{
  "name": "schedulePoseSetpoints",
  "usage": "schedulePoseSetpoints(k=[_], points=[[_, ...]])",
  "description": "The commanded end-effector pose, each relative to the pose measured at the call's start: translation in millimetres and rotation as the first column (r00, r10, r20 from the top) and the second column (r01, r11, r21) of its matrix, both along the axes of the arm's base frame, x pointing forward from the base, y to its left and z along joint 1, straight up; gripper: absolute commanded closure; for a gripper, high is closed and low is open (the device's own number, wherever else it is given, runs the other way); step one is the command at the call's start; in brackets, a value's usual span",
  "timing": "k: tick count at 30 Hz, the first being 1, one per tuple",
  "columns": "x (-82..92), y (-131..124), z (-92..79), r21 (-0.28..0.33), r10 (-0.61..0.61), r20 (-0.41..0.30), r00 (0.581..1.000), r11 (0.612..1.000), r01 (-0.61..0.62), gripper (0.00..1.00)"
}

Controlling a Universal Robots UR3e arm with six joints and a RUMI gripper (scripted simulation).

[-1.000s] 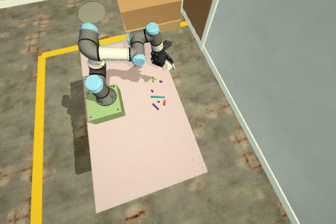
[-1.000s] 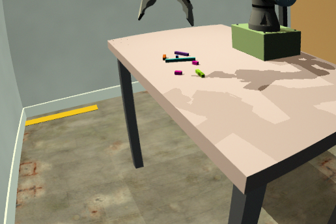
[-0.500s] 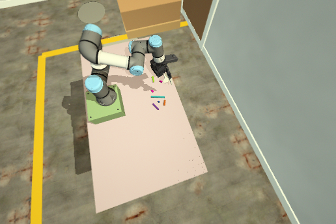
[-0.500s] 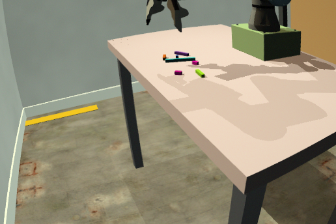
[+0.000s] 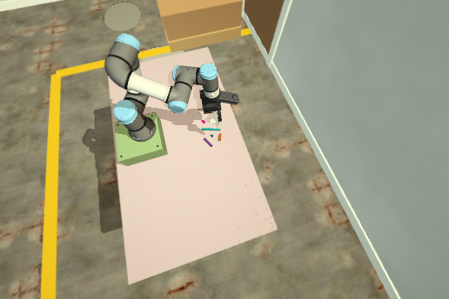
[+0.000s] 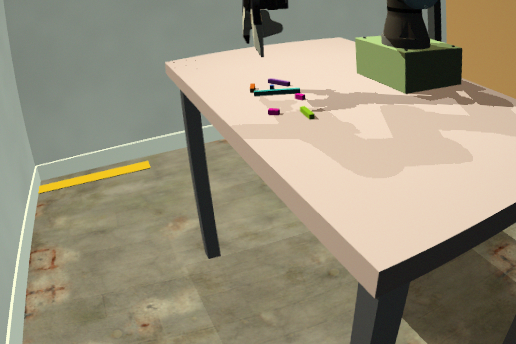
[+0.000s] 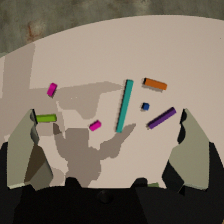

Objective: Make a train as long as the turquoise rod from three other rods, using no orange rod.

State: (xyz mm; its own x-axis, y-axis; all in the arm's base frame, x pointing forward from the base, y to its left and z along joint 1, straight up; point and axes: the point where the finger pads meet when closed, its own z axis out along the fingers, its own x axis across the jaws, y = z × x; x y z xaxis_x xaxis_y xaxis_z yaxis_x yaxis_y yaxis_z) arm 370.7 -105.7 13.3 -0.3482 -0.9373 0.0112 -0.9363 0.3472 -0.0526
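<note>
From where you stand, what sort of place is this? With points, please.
Likely a robot work cell or lab corner: an arm bolted on a green base block [image 5: 138, 153] [image 6: 380, 63], yellow floor tape [image 5: 51, 179] [image 6: 95, 176], and a big cardboard-like box [image 5: 200, 3] by the wall.

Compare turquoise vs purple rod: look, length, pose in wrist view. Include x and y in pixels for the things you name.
The turquoise rod [image 5: 211, 129] [image 6: 277, 91] [image 7: 124, 106] is blue-green, the purple rod [image 5: 208, 142] [image 6: 279, 82] [image 7: 162, 118] violet. Turquoise is clearly longer than purple. In the wrist view turquoise runs steeply, near upright in the picture; purple slants more. Both lie flat on the table, outside any train.
</note>
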Motion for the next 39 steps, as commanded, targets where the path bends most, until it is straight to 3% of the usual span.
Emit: schedulePoseSetpoints(k=[1,6,8,14,20,39], points=[[-14.0,-16.1,-7.9,0.007,-0.166,-0.004,0.986,0.986,0.166,0.00],[-30.6,-29.6,-16.7,0.018,-0.330,-0.018,0.944,0.944,0.330,0.00],[-30.6,-29.6,-16.7,0.018,-0.330,-0.018,0.944,0.944,0.330,0.00],[-47.0,-40.8,-24.8,0.024,-0.476,-0.033,0.879,0.879,0.477,0.00],[-55.6,-45.9,-28.8,0.026,-0.545,-0.041,0.837,0.837,0.547,0.00],[-58.0,-47.2,-29.9,0.027,-0.565,-0.043,0.824,0.824,0.566,0.00]])
